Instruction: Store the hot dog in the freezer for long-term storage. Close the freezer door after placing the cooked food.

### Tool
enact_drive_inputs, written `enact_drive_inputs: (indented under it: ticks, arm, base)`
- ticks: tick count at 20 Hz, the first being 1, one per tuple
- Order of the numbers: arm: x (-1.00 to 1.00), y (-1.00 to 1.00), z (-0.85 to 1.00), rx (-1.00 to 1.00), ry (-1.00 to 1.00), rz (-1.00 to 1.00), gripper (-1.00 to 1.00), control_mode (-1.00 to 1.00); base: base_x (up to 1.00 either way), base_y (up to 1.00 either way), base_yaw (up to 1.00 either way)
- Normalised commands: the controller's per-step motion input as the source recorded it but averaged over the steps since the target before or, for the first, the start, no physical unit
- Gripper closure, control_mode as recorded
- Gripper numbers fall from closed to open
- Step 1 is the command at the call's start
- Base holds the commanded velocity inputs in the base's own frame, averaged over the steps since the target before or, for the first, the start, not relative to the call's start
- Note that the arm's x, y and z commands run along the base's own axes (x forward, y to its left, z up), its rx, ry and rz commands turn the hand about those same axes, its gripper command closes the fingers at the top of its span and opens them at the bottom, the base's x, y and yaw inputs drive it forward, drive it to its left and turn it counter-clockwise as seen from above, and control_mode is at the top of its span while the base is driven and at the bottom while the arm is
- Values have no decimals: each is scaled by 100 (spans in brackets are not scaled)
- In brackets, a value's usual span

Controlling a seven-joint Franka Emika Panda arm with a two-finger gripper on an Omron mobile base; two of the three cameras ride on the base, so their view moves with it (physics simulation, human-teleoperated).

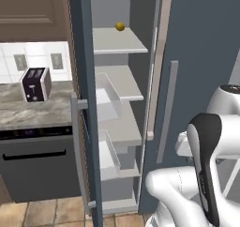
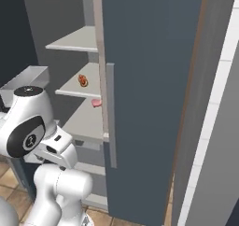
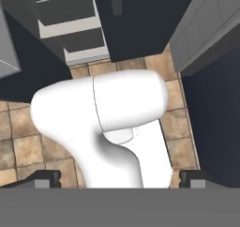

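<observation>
Kitchen floor tiles fill the hand view beneath the gripper [image 3: 120,180], its jaws wide and empty, while the hot dog [image 2: 83,81] already sits on a freezer [image 2: 74,40] shelf at centre-left, leaving the freezer door [image 1: 84,104] to shut.

Freezer door [image 1: 86,104] ajar, shelves [image 1: 119,41] reachable

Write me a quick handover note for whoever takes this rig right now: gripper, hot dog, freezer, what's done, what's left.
Gripper: open, empty, pointing down at the floor.
Hot dog: already on a middle freezer shelf, one shelf above the pink meat piece.
Freezer door: open.
Done: food stored.
Left: swing the door shut, probably by its handle.
</observation>
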Motion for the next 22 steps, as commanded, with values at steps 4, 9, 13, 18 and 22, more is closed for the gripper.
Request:
enact_drive_inputs:
  ticks: [4, 9, 13, 18, 22]
  arm:
    - [0, 0, 0, 0, 0, 0, -100, 100]
    - [0, 0, 0, 0, 0, 0, -100, 100]
    - [0, 0, 0, 0, 0, 0, -100, 100]
    - [0, 0, 0, 0, 0, 0, -100, 100]
    - [0, 0, 0, 0, 0, 0, -100, 100]
  base:
    - [-34, 9, 0]
    - [-26, 12, 0]
    - [-27, 14, -1]
    - [-31, 35, -5]
    - [-33, 43, -9]
